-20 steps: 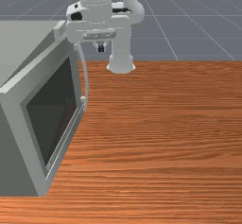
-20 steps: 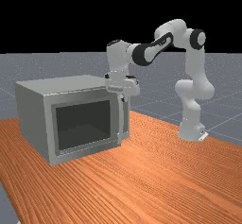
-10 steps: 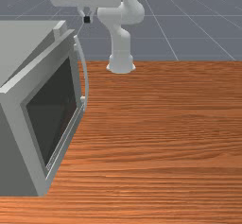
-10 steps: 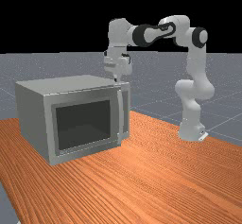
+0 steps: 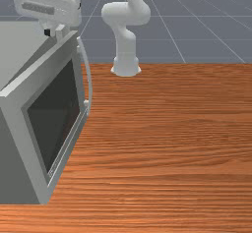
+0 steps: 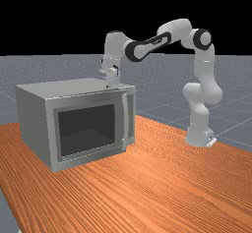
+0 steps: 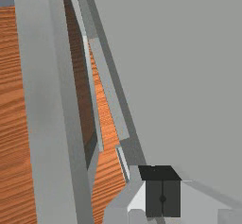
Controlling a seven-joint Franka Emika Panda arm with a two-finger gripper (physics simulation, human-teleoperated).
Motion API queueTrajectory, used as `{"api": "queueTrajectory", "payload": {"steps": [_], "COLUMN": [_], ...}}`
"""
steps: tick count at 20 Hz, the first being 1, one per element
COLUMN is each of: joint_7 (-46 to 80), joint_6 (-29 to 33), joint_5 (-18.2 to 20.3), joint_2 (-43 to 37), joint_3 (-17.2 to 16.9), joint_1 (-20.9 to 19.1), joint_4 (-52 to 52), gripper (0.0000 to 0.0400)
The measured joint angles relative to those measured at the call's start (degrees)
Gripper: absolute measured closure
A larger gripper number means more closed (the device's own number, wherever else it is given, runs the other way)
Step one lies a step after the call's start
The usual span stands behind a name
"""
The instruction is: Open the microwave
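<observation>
My gripper [image 5: 47, 32] is over the microwave's top [image 5: 24, 45], near the handle end of the door. In the far view the gripper [image 6: 109, 86] is low at the top front edge. The microwave door [image 5: 19, 87] stands slightly ajar, with a narrow gap between it and the body. Its curved handle [image 5: 89, 82] is on the outer face, apart from the gripper. In the wrist view the gripper [image 7: 162, 197] has its dark fingertips pressed together, holding nothing, on the body's side of the gap; the door [image 7: 47, 105] lies across that gap.
The wooden table [image 5: 172, 143] extends to the front view's right of the microwave. The arm's base [image 5: 126, 66] stands at the table's far edge there. Through the gap, some wood [image 7: 105, 119] is visible.
Over the last second my hand rose from near the handle, moved toward the front view's left, then came lower over the microwave's top, turning as it went. The door stands as before.
</observation>
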Motion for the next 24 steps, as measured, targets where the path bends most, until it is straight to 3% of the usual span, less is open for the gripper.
{"api": "queueTrajectory", "payload": {"steps": [3, 4, 5, 6, 13, 16, 21, 24], "joint_7": [1.6, 2.3, 3.0, 3.6, 4.6, 6.1, 9.6, 10.7], "joint_6": [2.4, 2.8, 2.9, 3.2, 3.9, 4.1, 3.5, 2.4], "joint_5": [-0.6, -0.7, -0.7, -0.7, -0.1, 0.3, 1.2, 1.2], "joint_2": [-1.6, -2.0, -2.2, -2.3, -2.9, -3.1, 2.0, 8.8], "joint_3": [1.4, 2.0, 2.8, 3.6, 8.7, 12.6, 20.6, 23.0], "joint_1": [0.5, 0.5, 0.3, 0.3, -3.3, -4.9, -2.0, 0.5], "joint_4": [-2.7, -3.3, -4.2, -5.0, -5.8, -6.2, -0.1, 8.4], "gripper": [0.0299, 0.0302, 0.0379, 0.04, 0.04, 0.04, 0.04, 0.04]}}
